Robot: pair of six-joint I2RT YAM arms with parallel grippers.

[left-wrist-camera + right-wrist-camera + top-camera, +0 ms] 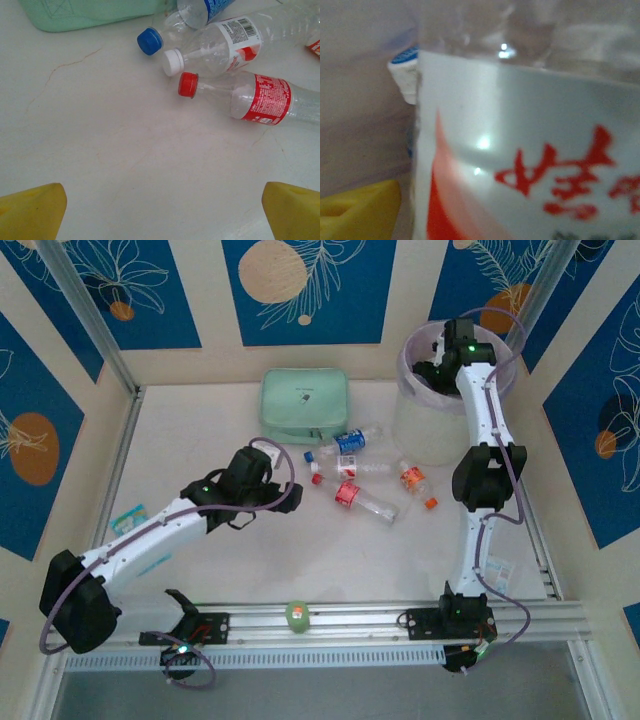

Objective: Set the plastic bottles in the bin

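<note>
Left pincer (164,200) stands wide open; bottles (260,97) lie ahead of it. Right pincer (437,370) sits in the bin (420,428), a bottle (530,150) close before it; grip impossible to tell.

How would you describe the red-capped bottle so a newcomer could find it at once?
Find the mint green case at the back of the table; a cluster of bottles lies in front of it, to the right. The bottle on the cluster's near side is the one. Its red cap and broad red label separate it from the blue-capped bottle and the white-capped bottle beside it.
</note>
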